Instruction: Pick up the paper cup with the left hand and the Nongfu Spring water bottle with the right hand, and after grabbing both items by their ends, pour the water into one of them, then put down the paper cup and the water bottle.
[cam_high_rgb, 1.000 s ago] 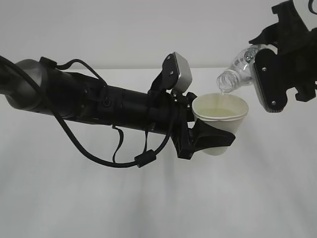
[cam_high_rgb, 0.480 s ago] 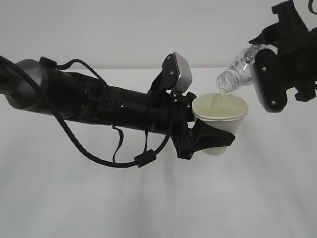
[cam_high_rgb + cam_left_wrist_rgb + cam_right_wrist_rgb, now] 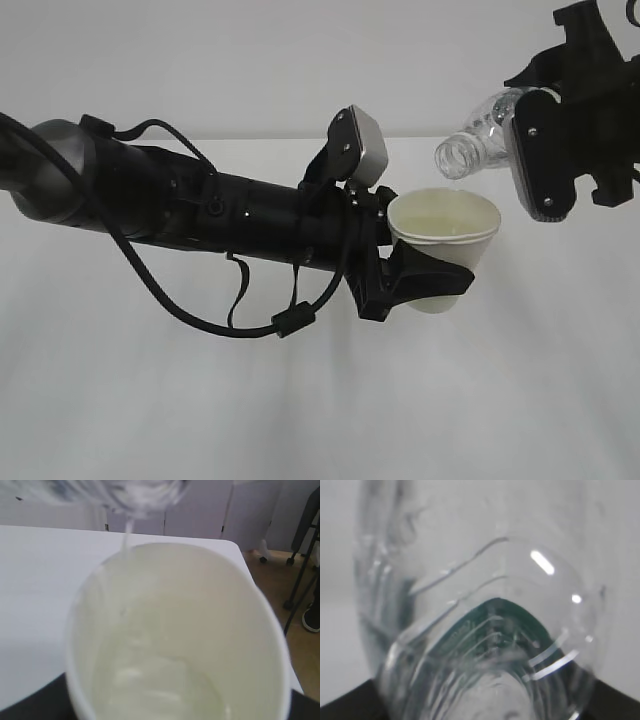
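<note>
Exterior view shows the left hand [image 3: 420, 280] holding the paper cup [image 3: 445, 250] up in the air above the white table [image 3: 300, 400]. Its black fingers are partly open and wrapped around the low part of the cup, which stands upright. The right hand [image 3: 560, 140] holds the Nongfu Spring water bottle [image 3: 478, 138] by its back end, with its fingers partly open around it. The bottle is tipped over, and its open mouth is just above the far edge of the cup, not touching it. From the left wrist, a thin stream of water [image 3: 127, 535] falls into the cup, and water lies at the bottom. From the right wrist, the clear bottle fills the picture, with its green label [image 3: 495, 625] showing through.
</note>
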{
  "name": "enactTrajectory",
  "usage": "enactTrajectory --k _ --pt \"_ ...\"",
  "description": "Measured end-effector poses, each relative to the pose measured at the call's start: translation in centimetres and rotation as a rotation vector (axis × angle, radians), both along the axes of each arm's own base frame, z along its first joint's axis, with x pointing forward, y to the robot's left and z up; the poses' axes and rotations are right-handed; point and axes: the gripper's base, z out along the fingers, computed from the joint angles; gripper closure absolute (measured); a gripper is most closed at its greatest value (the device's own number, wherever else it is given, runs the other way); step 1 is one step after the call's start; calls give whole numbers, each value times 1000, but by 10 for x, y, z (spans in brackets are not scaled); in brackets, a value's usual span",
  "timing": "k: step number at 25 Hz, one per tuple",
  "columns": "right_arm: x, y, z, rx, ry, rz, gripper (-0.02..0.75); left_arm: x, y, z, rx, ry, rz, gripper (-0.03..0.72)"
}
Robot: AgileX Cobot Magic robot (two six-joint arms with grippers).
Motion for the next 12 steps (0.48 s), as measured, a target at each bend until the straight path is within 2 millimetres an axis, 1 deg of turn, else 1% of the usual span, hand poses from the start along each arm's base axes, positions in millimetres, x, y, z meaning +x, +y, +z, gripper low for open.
enactTrajectory --k 12 --pt "-1 2 -1 109 30 -24 291 1 0 1 -7 6 11 250"
